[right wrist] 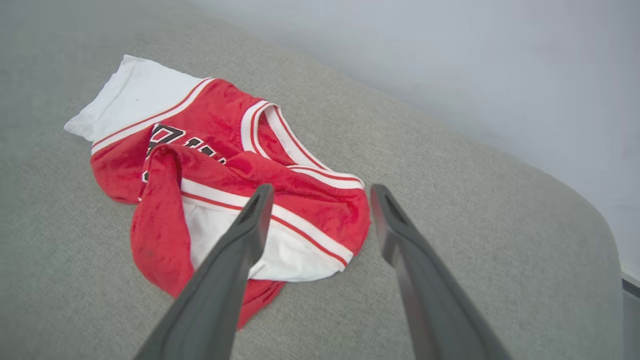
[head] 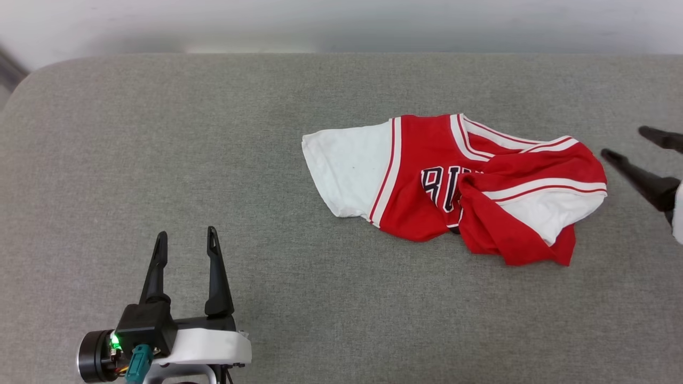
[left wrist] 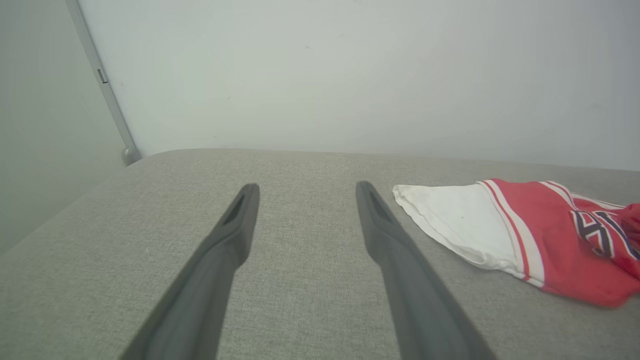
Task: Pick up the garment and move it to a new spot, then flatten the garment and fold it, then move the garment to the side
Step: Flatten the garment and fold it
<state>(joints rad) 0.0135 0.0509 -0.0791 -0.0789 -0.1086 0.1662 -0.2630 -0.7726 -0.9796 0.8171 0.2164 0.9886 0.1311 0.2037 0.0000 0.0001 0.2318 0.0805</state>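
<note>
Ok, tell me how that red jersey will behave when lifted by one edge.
Probably floppy: the jersey lies crumpled, one side twisted over itself, so it should drape from any pinch point. Likely light: the thin cloth lies nearly flat. Pushed, it would probably bunch rather than slide on the woven grey surface.

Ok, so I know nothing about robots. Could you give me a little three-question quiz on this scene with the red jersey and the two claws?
1. True or false: the left gripper is holding the jersey.
2. Which gripper is closer to the jersey? A) the left gripper B) the right gripper C) both touch it
3. Fill the gap: the sleeve lying flat on the side nearer the left gripper is ___ in colour.

Key:
1. False. Its jaws are open over the bare grey cushion, apart from the jersey.
2. B
3. white
</note>
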